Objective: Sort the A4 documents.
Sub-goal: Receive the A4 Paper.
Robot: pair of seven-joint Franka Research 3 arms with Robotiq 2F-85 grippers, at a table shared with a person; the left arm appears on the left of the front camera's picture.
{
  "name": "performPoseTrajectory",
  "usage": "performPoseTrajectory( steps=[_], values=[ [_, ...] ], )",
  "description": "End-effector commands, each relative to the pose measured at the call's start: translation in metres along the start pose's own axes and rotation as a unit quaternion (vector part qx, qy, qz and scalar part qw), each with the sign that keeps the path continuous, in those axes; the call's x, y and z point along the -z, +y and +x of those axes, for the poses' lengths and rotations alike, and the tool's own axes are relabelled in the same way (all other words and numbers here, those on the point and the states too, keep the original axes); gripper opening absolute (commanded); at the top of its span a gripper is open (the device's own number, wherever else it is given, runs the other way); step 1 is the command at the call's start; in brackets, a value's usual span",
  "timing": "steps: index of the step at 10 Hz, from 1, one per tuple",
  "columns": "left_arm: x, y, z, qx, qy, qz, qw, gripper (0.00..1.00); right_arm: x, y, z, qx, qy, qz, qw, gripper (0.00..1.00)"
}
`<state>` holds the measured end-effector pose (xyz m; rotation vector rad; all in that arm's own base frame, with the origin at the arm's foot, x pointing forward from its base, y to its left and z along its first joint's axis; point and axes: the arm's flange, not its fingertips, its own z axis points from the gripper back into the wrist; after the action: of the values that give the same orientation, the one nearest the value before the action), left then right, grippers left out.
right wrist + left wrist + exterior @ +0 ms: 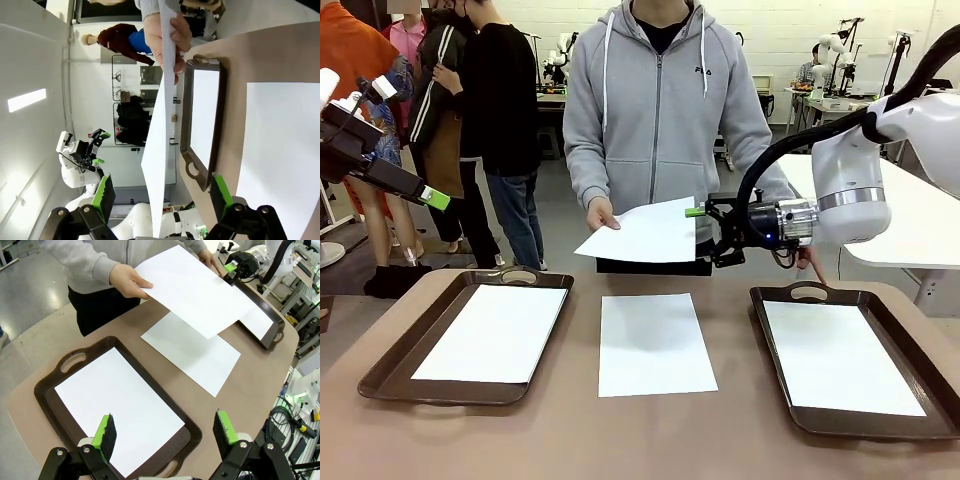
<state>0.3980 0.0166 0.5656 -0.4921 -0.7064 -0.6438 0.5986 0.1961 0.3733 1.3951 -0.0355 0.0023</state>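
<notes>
- Sheet of A4 paper [645, 232] held above the tabletop [620, 440] in the person's hand [602, 214], its free edge between the wide-spread fingers of the right tool [162, 195].
- Left tool [165, 432] wide, empty, raised, facing the left tray [408, 345].
- Left-tray sheet [490, 333] and right-tray sheet [840, 355] lie flat; middle sheet [653, 343] lies on the tabletop between them.

Left hand [165, 422] spread wide over tray [44, 396]; person holds A4 sheet [195, 290] aloft.
</notes>
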Motion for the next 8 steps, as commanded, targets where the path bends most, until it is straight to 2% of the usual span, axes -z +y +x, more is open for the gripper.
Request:
performPoseTrajectory(
  steps=[1, 4, 7, 8],
  values=[
    [0.001, -0.001, 0.000, 0.001, 0.002, 0.002, 1.000, 1.00, 0.015, 0.004, 0.013, 0.006, -0.014, 0.008, 1.000, 1.00],
    [0.001, -0.001, 0.000, 0.001, 0.002, 0.002, 1.000, 1.00, 0.035, 0.003, 0.020, 0.008, -0.005, 0.009, 1.000, 1.00],
    [0.001, -0.001, 0.000, 0.001, 0.002, 0.002, 1.000, 1.00, 0.035, 0.002, 0.020, 0.013, 0.007, 0.016, 1.000, 1.00],
    [0.001, -0.001, 0.000, 0.001, 0.002, 0.002, 1.000, 1.00, 0.032, 0.000, 0.020, 0.006, 0.001, 0.009, 1.000, 0.90]
  ],
)
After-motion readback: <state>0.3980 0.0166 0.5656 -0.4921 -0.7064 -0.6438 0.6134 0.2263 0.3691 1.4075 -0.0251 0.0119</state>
